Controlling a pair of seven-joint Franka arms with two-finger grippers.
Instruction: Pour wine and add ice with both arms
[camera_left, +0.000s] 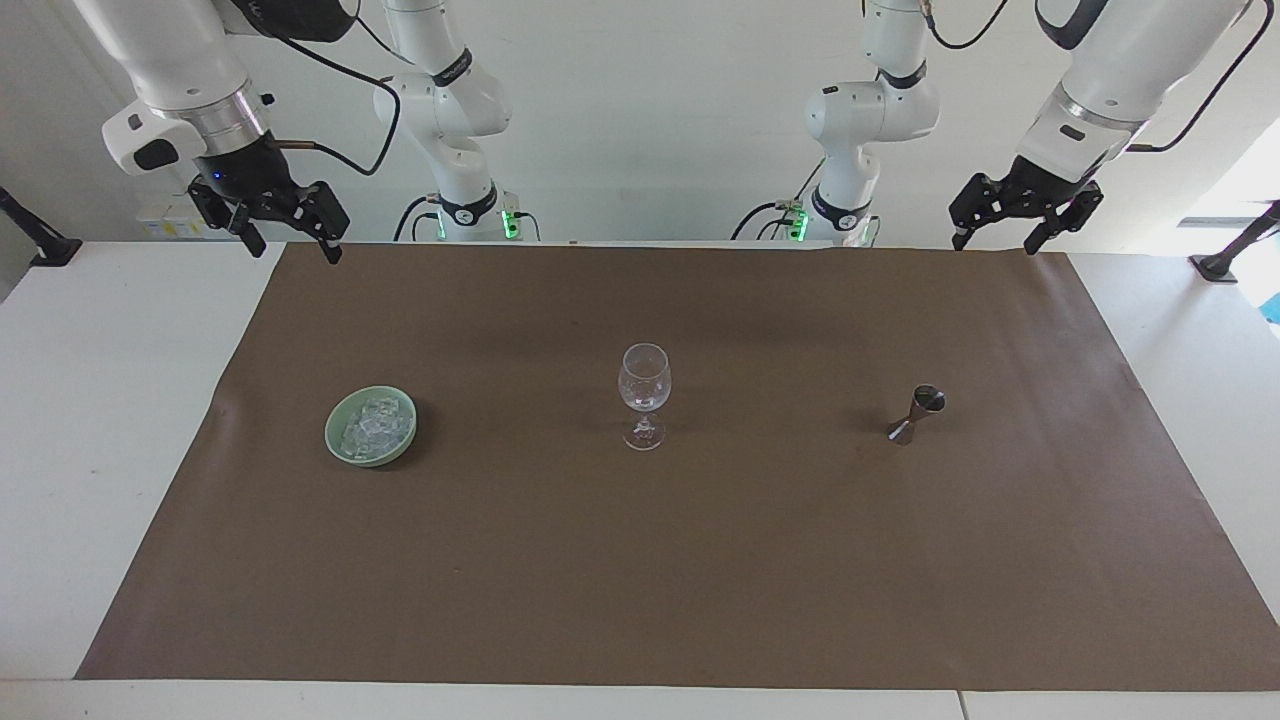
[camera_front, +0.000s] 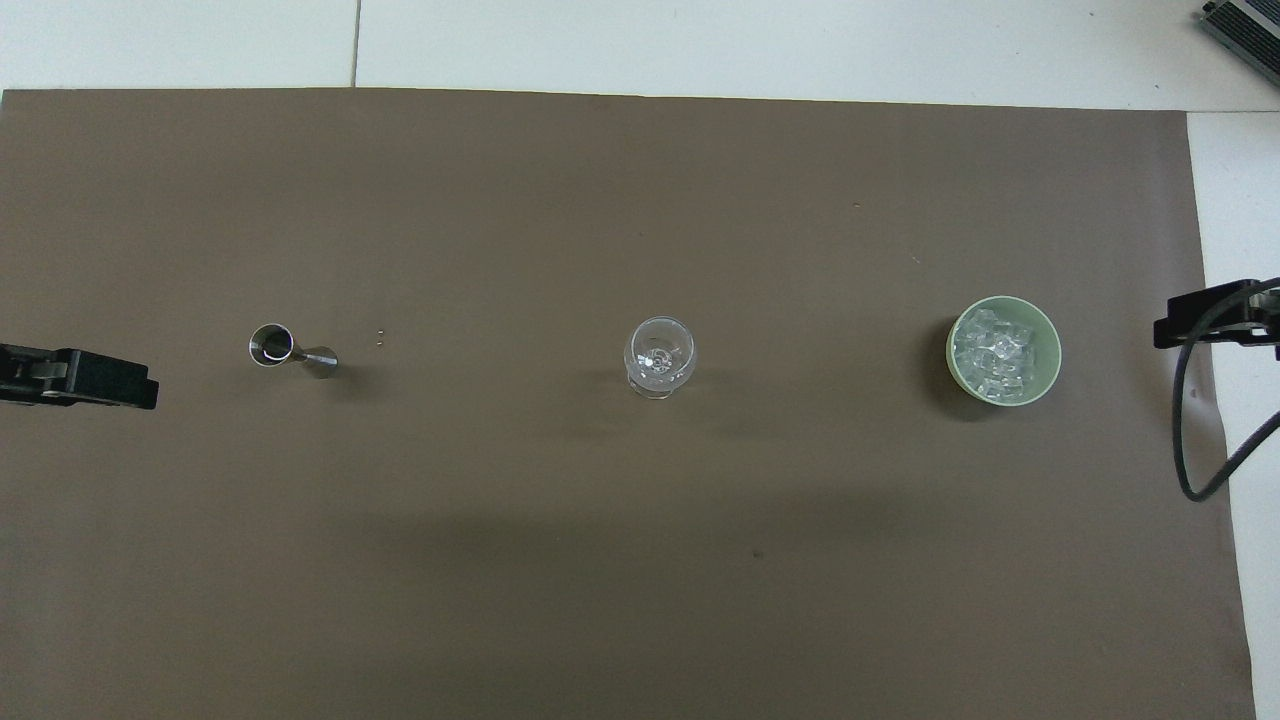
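Observation:
An empty wine glass (camera_left: 644, 385) (camera_front: 659, 352) stands upright in the middle of the brown mat. Toward the right arm's end sits a pale green bowl (camera_left: 331, 433) (camera_front: 1051, 352) holding a heap of ice (camera_left: 376, 421) (camera_front: 1000, 356). A metal jigger (camera_left: 918, 411) (camera_front: 285, 350) stands toward the left arm's end; its top cup looks dark inside, and I cannot make out any wine. My right gripper (camera_left: 295, 248) (camera_front: 1210, 322) hangs open and empty over the bowl's end of the mat. My left gripper (camera_left: 995, 243) (camera_front: 80, 376) hangs open and empty over the jigger's end of the mat.
The brown mat (camera_left: 640, 580) (camera_front: 640, 560) covers most of the white table (camera_left: 100, 400). Glass, bowl and jigger stand in one row, well apart. Two tiny specks (camera_front: 380, 338) lie on the mat beside the jigger. A black cable (camera_front: 1200, 440) hangs from the right wrist.

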